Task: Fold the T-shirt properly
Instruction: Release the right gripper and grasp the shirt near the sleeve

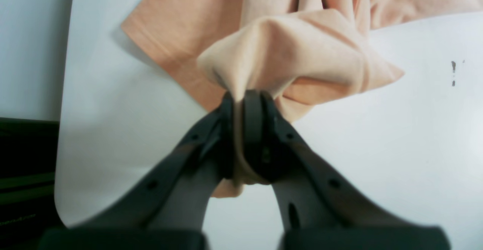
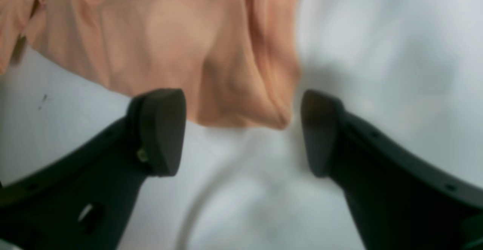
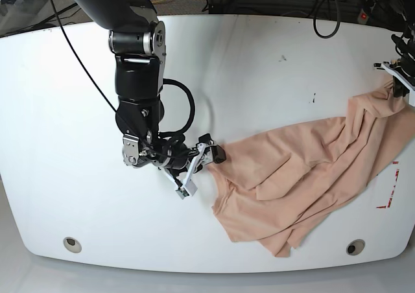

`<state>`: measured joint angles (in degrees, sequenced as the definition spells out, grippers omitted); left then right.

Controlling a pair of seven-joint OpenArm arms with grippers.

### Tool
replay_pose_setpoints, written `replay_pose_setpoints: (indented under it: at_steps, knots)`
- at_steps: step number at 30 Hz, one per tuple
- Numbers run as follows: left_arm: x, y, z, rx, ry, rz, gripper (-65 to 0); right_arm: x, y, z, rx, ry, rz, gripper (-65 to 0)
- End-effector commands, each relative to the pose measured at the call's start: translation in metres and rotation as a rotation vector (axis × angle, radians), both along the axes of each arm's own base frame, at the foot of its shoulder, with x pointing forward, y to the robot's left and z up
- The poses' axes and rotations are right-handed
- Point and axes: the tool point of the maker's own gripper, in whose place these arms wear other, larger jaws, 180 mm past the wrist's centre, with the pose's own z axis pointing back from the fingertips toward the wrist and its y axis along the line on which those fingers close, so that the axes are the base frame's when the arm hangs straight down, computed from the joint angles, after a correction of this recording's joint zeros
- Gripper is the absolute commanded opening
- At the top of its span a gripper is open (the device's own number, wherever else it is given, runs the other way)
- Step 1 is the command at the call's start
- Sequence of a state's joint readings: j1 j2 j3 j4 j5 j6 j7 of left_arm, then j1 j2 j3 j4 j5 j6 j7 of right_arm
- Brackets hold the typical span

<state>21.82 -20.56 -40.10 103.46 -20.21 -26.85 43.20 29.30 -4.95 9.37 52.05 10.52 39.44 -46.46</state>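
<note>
One T-shirt: you have a single peach T-shirt [image 3: 305,176] spread rumpled across the side of the white table [image 3: 78,111] that lies right in the base view, one end reaching the table's edge there, the other end lying near the table's middle.
Two tools: you have a left tool [image 1: 241,99] and a right tool [image 2: 241,129], one on each arm.
Left tool: your left tool is clenched on a bunched fold of the T-shirt, cloth pinched between its two dark fingers [image 1: 256,129] and hanging out below them; in the base view it sits at the table's right edge [image 3: 399,79].
Right tool: your right tool stands released, its two fingers [image 2: 162,129] spread wide with a corner of the T-shirt just beyond the gap and nothing gripped; in the base view it lies low at the cloth's left end [image 3: 204,153].
Two holes: you can see two round holes [image 3: 72,244] near the table's front edge.
</note>
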Motion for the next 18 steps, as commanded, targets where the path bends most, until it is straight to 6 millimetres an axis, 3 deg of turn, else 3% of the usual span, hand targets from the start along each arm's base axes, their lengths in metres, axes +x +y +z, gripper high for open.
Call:
replay_pose_setpoints:
  at_steps: [1,5,10,15,18]
  knots:
    - [0.006,0.004,0.015,0.029,-0.040,-0.011,-65.0,0.018,0.008,0.025,0.039,-0.075,-0.002,-20.5]
    - [0.006,0.004,0.015,0.029,-0.040,-0.011,-65.0,0.022,0.013,0.030,0.062,-0.107,-0.008,-20.5]
    - [0.006,0.004,0.015,0.029,-0.040,-0.011,-65.0,0.010,0.032,0.010,0.067,-0.084,0.043,-21.2]
    - [0.007,0.004,0.015,0.029,-0.043,-0.011,-65.0,0.011,0.027,0.002,0.094,-0.086,0.014,-21.6]
    - [0.009,0.007,0.019,0.043,-0.045,-0.016,-65.0,0.011,0.027,0.003,0.099,-0.087,0.011,-28.5]
